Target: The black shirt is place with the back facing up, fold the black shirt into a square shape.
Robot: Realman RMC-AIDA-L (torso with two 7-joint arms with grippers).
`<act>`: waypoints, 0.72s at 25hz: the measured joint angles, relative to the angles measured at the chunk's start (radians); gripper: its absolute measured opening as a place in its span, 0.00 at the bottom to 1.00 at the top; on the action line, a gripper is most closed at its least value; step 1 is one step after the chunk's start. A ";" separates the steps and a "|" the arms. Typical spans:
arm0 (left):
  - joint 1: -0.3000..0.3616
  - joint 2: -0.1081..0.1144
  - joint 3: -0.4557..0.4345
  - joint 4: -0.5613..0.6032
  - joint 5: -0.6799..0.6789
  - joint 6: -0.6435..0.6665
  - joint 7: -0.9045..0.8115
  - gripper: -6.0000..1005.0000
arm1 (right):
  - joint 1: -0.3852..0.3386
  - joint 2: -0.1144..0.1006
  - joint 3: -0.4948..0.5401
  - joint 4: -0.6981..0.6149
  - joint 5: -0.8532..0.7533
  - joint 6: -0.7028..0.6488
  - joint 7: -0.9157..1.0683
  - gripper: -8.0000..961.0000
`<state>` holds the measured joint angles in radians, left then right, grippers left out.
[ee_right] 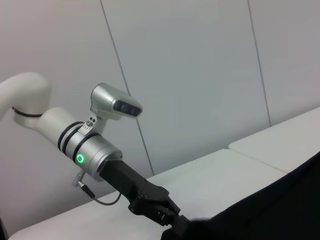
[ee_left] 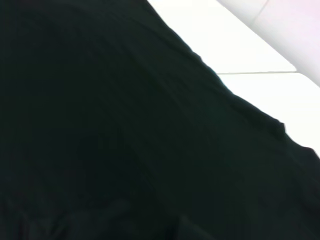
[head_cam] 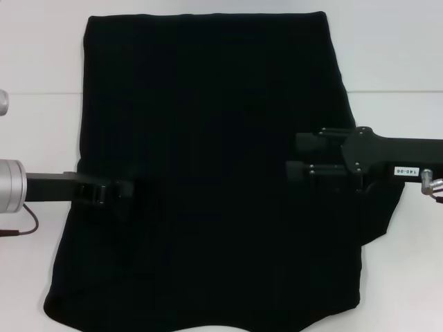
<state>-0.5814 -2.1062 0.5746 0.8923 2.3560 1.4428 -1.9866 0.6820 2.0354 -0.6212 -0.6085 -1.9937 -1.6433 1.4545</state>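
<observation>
The black shirt [head_cam: 214,138] lies spread over the white table [head_cam: 394,62], plain side up, covering most of the surface from the far edge to the near edge. No lettering is visible on it. Its far edge runs straight; its near part is wider and uneven, with a flap reaching out at the right, under the right arm.

The left gripper [head_cam: 128,197] reaches in from the left and sits over the left part of the shirt, about midway between far and near. Black fingers against black cloth: they are closed, but whether they have hold of any fabric cannot be told. The right wrist view shows this gripper [ee_right: 172,222] meeting the edge of the shirt [ee_right: 280,205].

The right gripper [head_cam: 297,159] reaches in from the right and sits over the right part of the shirt at about the same depth. Its fingers are open and have no hold on the cloth.

The left wrist view shows shirt fabric [ee_left: 125,130] with table [ee_left: 240,45] beyond.
</observation>
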 joint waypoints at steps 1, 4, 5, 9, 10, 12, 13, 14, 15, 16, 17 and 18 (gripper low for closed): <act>0.002 -0.001 0.000 0.000 -0.001 -0.009 0.005 0.03 | 0.000 0.000 0.000 0.000 0.002 0.000 0.000 0.79; 0.005 -0.005 0.001 0.000 -0.005 -0.007 0.027 0.09 | 0.000 0.000 0.000 -0.001 0.006 0.000 0.000 0.79; 0.004 -0.005 0.001 0.000 -0.006 0.003 0.031 0.11 | 0.000 -0.001 0.000 -0.001 0.006 0.001 0.000 0.79; -0.005 0.002 -0.006 0.001 -0.026 0.076 0.043 0.21 | -0.001 -0.008 0.000 -0.001 0.007 0.027 0.020 0.79; -0.006 0.004 -0.007 0.001 -0.039 0.099 0.053 0.24 | -0.003 -0.012 0.000 -0.001 0.006 0.041 0.034 0.79; -0.006 0.005 -0.009 -0.002 -0.071 0.137 0.081 0.30 | -0.005 -0.022 0.000 -0.001 0.004 0.076 0.080 0.79; -0.005 0.004 -0.009 -0.006 -0.091 0.154 0.096 0.33 | -0.006 -0.027 0.000 0.000 0.003 0.093 0.112 0.79; -0.003 0.003 -0.009 -0.014 -0.111 0.167 0.107 0.36 | -0.007 -0.037 -0.002 -0.001 0.002 0.118 0.162 0.79; -0.003 0.002 -0.007 -0.028 -0.134 0.181 0.123 0.40 | -0.008 -0.046 -0.005 -0.001 -0.001 0.134 0.204 0.79; -0.004 0.001 -0.005 -0.043 -0.156 0.196 0.143 0.44 | -0.008 -0.056 -0.008 -0.002 -0.009 0.151 0.259 0.79; -0.004 0.001 -0.002 -0.061 -0.174 0.212 0.172 0.48 | -0.008 -0.067 -0.011 -0.002 -0.019 0.161 0.300 0.79; -0.005 0.000 0.000 -0.086 -0.196 0.230 0.219 0.52 | -0.005 -0.079 -0.012 -0.004 -0.042 0.172 0.361 0.79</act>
<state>-0.5866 -2.1066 0.5744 0.8061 2.1599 1.6725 -1.7673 0.6772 1.9565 -0.6333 -0.6126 -2.0352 -1.4712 1.8156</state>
